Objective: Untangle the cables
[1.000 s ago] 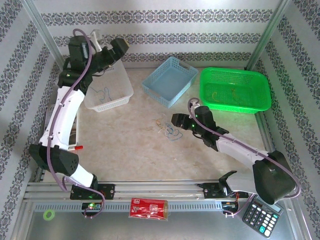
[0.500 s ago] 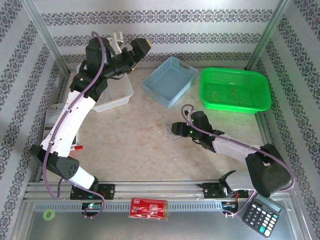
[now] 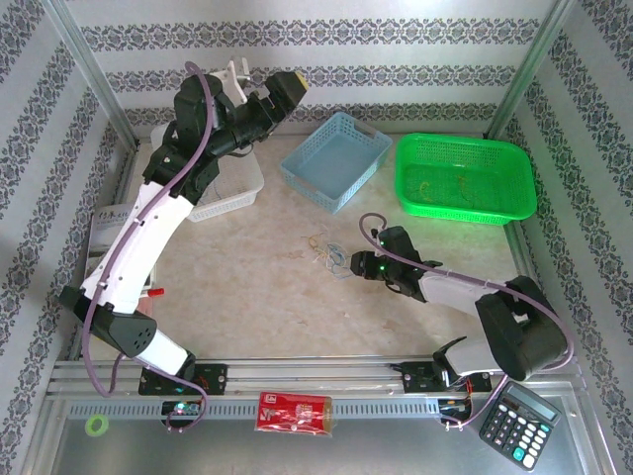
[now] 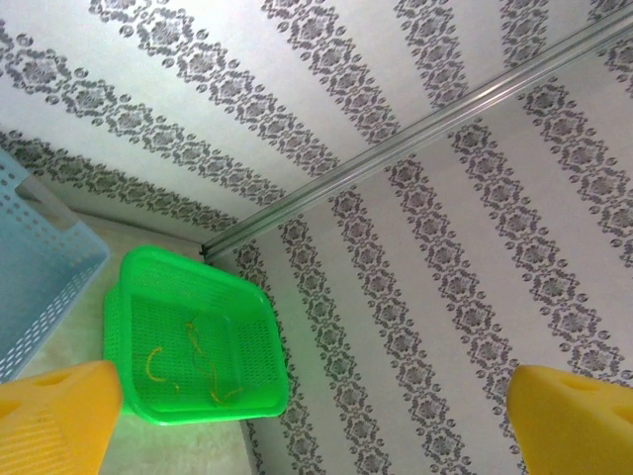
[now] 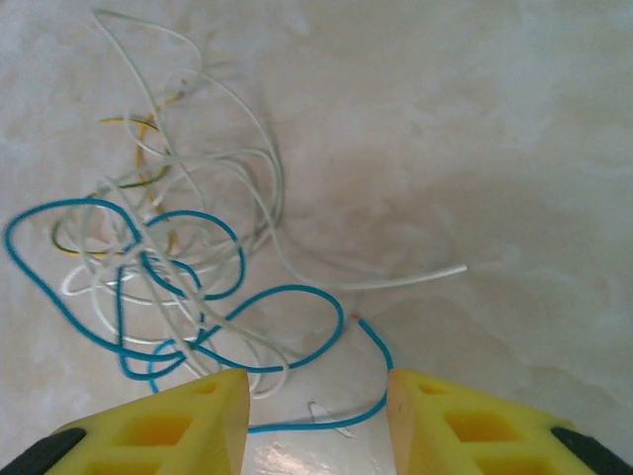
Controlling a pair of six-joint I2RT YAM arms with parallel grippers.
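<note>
Blue strand of the cables [image 5: 163,262] now lies between the narrowed, still parted fingers of my right gripper [image 5: 316,411]; my left gripper [image 4: 316,411] stays spread wide.

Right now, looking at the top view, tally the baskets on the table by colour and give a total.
White basket: 1
Blue basket: 1
Green basket: 1
Total: 3

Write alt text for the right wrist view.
A loose tangle of thin blue, white and yellow-green cables lies on a pale marbled table. The open right gripper frames the bottom edge with two yellow fingertips, a blue strand crossing the gap between them.
</note>
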